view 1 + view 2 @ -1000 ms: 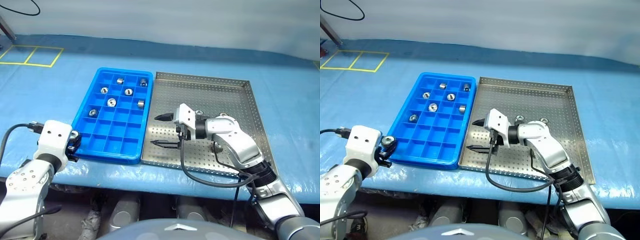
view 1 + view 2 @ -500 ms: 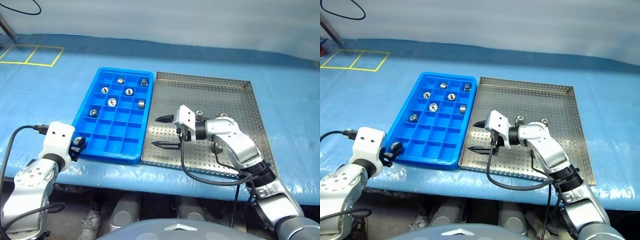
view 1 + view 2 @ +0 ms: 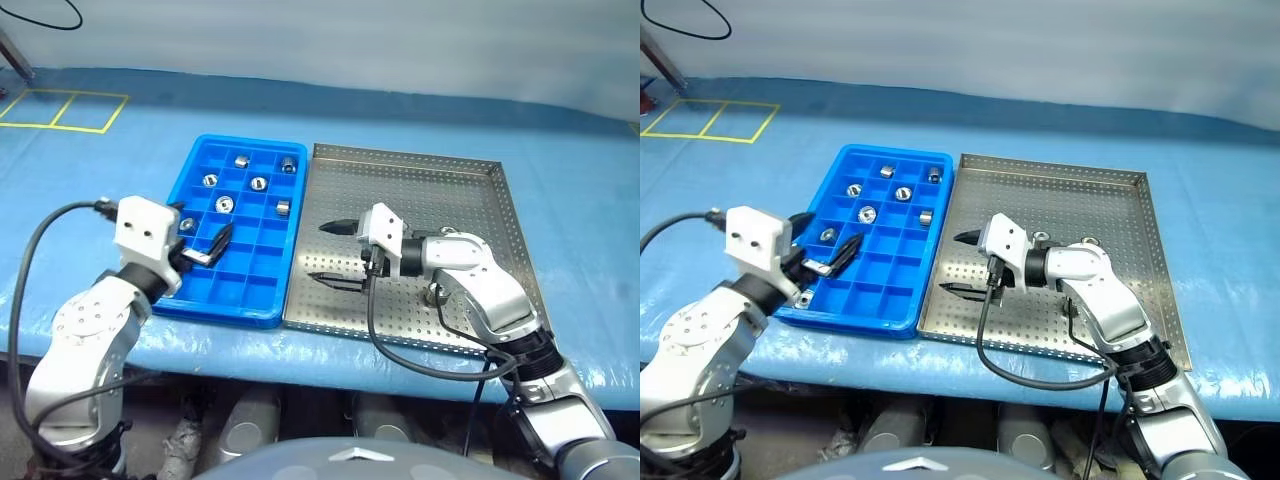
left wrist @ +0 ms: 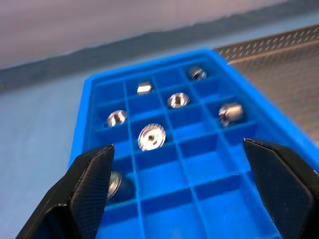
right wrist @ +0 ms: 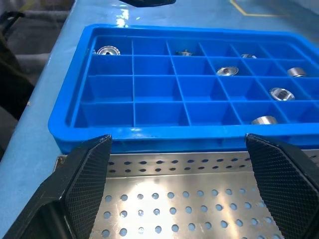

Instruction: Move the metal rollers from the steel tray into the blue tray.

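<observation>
No readable text, label, brand, number or sign appears on anything in these views

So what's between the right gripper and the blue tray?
In the right wrist view, only bare perforated floor and the low rim of the steel tray lie between the open right gripper and the blue tray; no roller sits there.

Trays side by side before us

Our bright blue gridded plastic tray (image 3: 225,235) lies left of, touching, the square perforated steel tray (image 3: 480,200); small silver rollers (image 3: 224,204) sit in separate compartments.
</observation>
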